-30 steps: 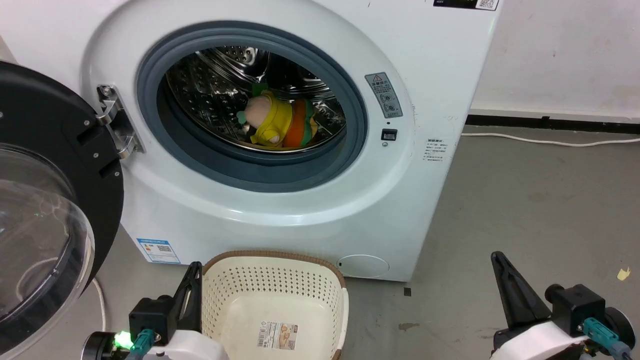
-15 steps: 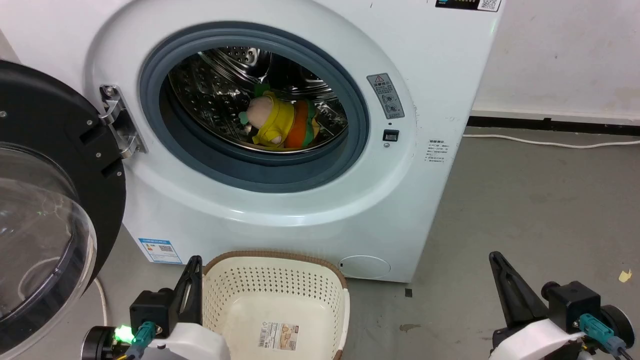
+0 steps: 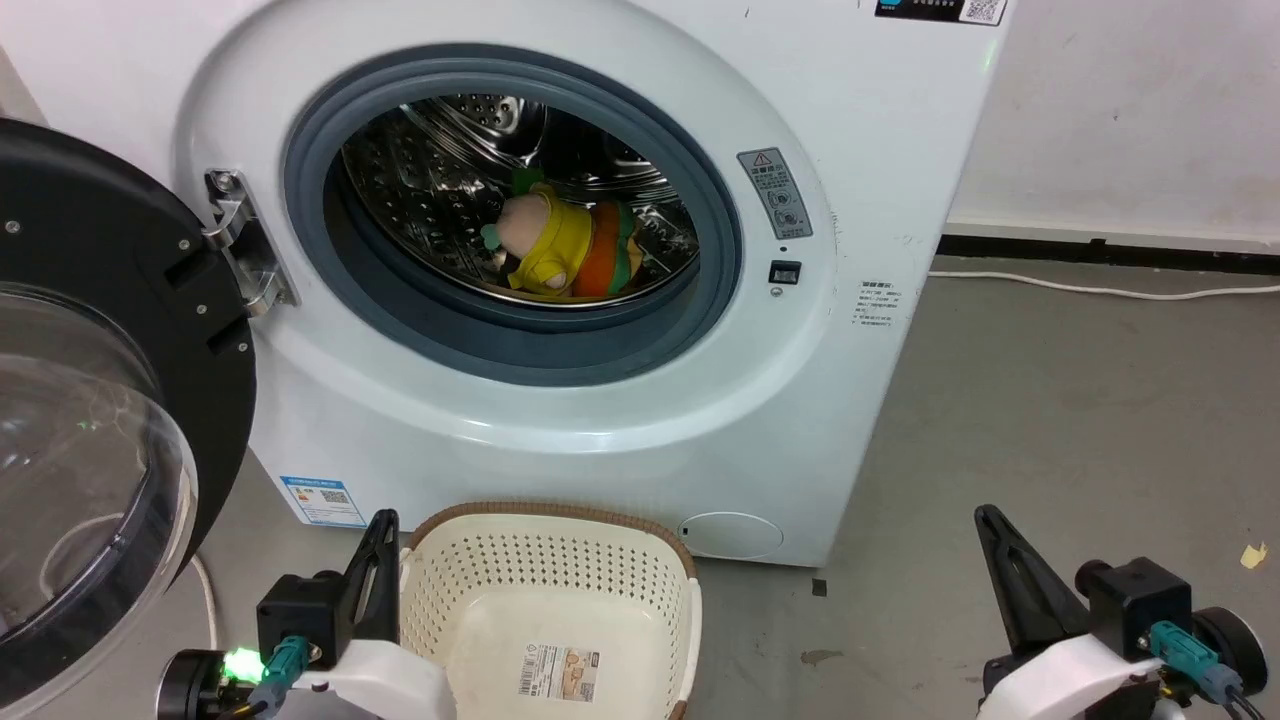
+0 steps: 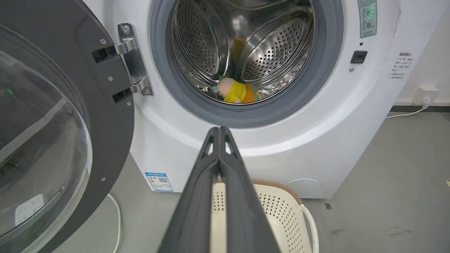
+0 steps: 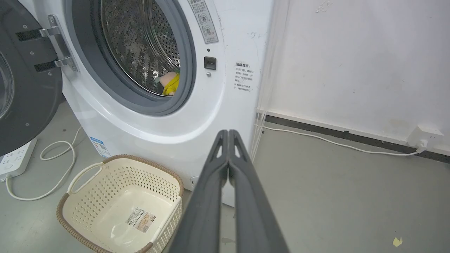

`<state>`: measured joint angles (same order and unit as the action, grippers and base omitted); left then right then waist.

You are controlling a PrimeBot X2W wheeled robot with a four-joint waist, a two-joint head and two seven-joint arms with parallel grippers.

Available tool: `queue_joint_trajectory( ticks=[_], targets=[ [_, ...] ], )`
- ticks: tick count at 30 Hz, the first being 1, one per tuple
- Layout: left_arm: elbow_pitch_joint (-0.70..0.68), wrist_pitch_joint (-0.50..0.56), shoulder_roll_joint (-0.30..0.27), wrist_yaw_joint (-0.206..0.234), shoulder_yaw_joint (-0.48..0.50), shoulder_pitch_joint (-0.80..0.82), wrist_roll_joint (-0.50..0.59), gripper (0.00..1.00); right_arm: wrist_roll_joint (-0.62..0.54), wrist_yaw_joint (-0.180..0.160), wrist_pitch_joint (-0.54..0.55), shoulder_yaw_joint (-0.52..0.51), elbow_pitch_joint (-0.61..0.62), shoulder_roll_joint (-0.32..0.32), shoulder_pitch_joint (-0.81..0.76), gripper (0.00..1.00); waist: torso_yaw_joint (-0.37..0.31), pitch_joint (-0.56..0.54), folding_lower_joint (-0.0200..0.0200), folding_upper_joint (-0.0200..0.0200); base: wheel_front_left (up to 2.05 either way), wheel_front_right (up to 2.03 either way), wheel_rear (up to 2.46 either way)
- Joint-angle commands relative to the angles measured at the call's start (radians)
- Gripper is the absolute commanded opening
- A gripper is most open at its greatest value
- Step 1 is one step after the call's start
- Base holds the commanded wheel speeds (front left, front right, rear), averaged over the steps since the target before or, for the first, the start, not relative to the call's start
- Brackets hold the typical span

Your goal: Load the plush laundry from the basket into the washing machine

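Floor (image 5: pixel 344 196) near basket (image 5: pixel 116 175), right wrist view: power strip (image 5: pixel 14 154).

No wording is sharp enough for me to read. High above my left gripper (image 3: pixel 384 518), a grey label (image 3: pixel 775 192) on the washing machine (image 3: pixel 600 440) bears a red warning triangle (image 3: pixel 762 158). Just left of that gripper's tip, a blue label (image 3: pixel 322 500) shows a QR code (image 3: pixel 329 497). Right of it, a sticker (image 3: pixel 558 670) in the basket (image 3: pixel 545 508) carries a barcode (image 3: pixel 530 678).
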<state>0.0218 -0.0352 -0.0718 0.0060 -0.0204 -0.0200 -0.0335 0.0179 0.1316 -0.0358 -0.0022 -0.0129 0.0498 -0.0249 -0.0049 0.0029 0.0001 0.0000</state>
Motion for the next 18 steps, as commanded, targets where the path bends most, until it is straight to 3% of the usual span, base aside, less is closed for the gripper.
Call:
queue_joint_trajectory(
  ticks=[1,18],
  targets=[
    [-0.007,0.004,0.007,-0.002,0.003,0.014,0.011,0.0,-0.004,-0.001,0.005,0.001,0.007,0.0,0.018,0.0,0.0,0.0,-0.0001,0.0,0.0,0.0,0.0],
    [-0.022,0.035,0.022,-0.006,0.02,0.02,0.033,0.0,-0.018,-0.001,0.036,0.002,0.013,0.0,0.025,0.0,0.005,-0.003,-0.0001,0.0,0.0,0.0,0.0]
  ],
)
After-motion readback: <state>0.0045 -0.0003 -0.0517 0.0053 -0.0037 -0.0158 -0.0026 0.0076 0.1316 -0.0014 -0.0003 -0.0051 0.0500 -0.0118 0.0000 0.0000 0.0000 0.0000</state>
